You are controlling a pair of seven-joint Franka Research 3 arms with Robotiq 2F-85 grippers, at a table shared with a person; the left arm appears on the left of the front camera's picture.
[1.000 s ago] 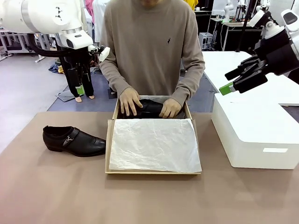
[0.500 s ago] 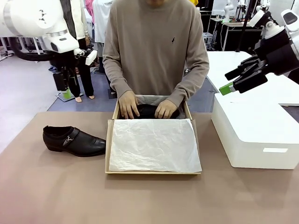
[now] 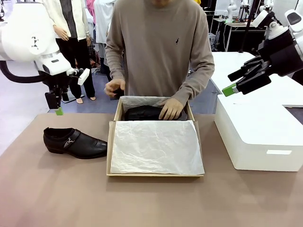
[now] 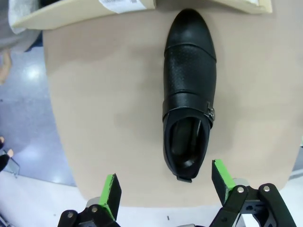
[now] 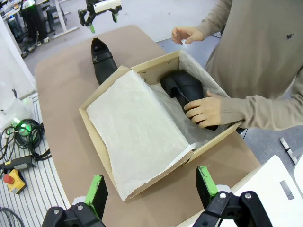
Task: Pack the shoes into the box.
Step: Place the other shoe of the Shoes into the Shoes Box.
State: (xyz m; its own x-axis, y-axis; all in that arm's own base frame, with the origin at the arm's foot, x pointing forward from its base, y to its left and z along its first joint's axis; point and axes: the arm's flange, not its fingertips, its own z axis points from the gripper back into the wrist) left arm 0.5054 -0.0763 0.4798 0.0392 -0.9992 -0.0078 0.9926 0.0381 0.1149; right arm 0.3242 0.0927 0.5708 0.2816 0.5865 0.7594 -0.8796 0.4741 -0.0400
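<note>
Shoes numbered two: we found one buckled shoe (image 3: 75, 143) on the table (image 3: 47, 189) beside the single cardboard shoebox (image 3: 110, 149), the second shoe (image 3: 142, 112) inside it under a person's hand (image 3: 171, 109). Left gripper (image 4: 165, 178) and right gripper (image 3: 233, 82) stood wide, empty.

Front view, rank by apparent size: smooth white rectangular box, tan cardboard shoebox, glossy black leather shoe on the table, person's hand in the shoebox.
1. Tan cardboard shoebox and smooth white rectangular box: alike; the white one is cut off by the frame.
2. Glossy black leather shoe on the table.
3. Person's hand.
</note>
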